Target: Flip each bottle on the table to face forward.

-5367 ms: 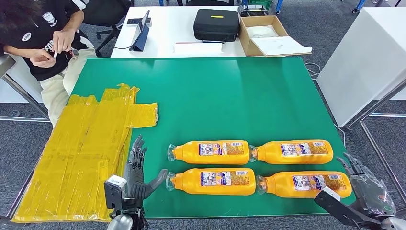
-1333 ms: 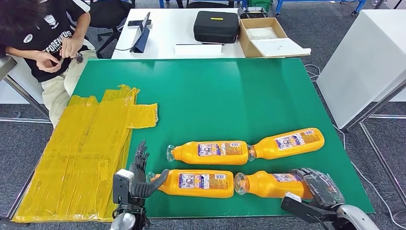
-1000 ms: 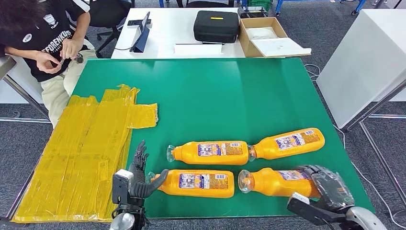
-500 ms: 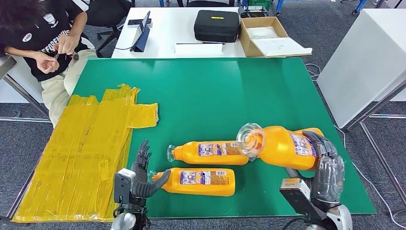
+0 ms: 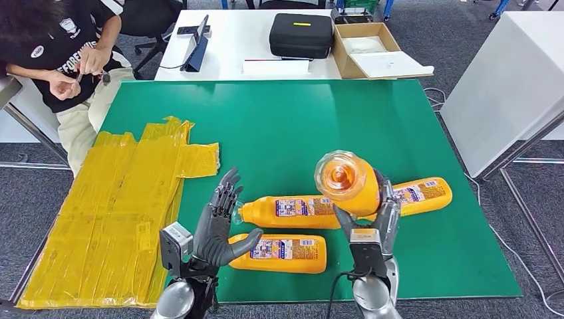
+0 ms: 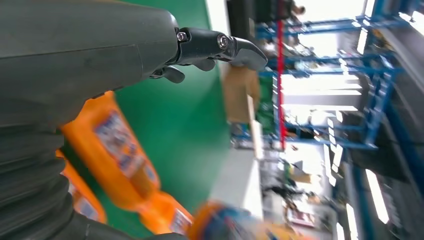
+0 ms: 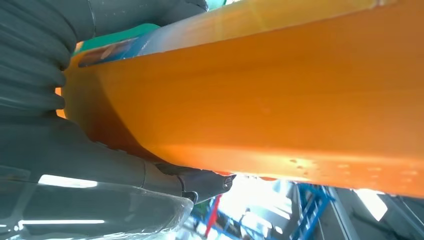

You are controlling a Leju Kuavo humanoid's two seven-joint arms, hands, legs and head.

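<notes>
Gripping the lifted bottle [image 5: 347, 181] cap-toward-camera above the green mat [image 5: 299, 126], right hand [image 5: 372, 226] sits underneath; left hand [image 5: 219, 222] empty, fingers spread.

Gripping a raised orange bottle [image 5: 348, 182] in the right hand [image 5: 372, 226], cap end pointing toward the camera; holding the left hand [image 5: 223, 226] left of it, raised, fingers spread, empty.
</notes>
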